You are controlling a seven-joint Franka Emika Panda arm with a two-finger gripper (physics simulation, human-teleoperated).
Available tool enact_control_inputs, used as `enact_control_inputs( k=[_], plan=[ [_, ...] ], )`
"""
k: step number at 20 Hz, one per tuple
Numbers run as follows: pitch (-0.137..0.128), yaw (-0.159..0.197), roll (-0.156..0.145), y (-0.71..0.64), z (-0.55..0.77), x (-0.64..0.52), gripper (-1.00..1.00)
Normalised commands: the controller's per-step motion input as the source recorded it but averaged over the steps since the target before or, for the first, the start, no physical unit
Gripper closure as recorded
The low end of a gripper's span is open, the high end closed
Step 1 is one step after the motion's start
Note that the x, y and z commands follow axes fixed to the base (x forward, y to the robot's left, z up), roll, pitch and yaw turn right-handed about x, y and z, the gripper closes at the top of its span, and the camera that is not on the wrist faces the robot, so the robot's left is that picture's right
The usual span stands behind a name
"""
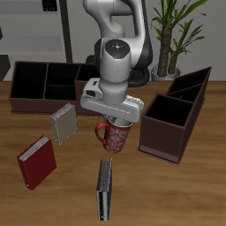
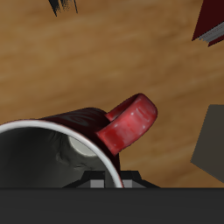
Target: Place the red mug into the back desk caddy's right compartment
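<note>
The red mug (image 1: 116,137) with pale dots stands upright near the table's middle, its handle (image 2: 131,122) sticking out sideways. My gripper (image 1: 117,122) is straight above it and shut on its rim; in the wrist view the gripper (image 2: 102,181) sits at the white rim (image 2: 35,129). I cannot tell whether the mug is off the table. The back desk caddy (image 1: 53,104), long and dark maroon, lies at the table's back, well away from the mug. Its right compartment (image 1: 28,81) is the big square end cell, and it holds nothing.
A shorter dark caddy (image 1: 173,119) with a slanted end stands close beside the mug. A grey book (image 1: 64,124) lies on the mug's other side, a red book (image 1: 37,161) and a dark book (image 1: 105,187) nearer the front edge. A plant (image 1: 177,31) stands behind.
</note>
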Motion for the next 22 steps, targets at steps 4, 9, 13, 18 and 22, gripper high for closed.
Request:
enact_control_inputs(
  k=[4,9,13,18,22],
  plan=[
    [-0.041,0.019,0.005,0.0,0.46,-0.05,1.0],
    [-0.058,0.045,-0.002,0.04,0.63,-0.23,1.0],
    [-0.052,0.046,-0.005,-0.02,0.45,-0.19,1.0],
    [-0.068,0.047,-0.019,-0.06,0.64,-0.28,1.0],
    [-0.023,0.015,0.001,-0.01,0.37,-0.23,1.0]
  ],
)
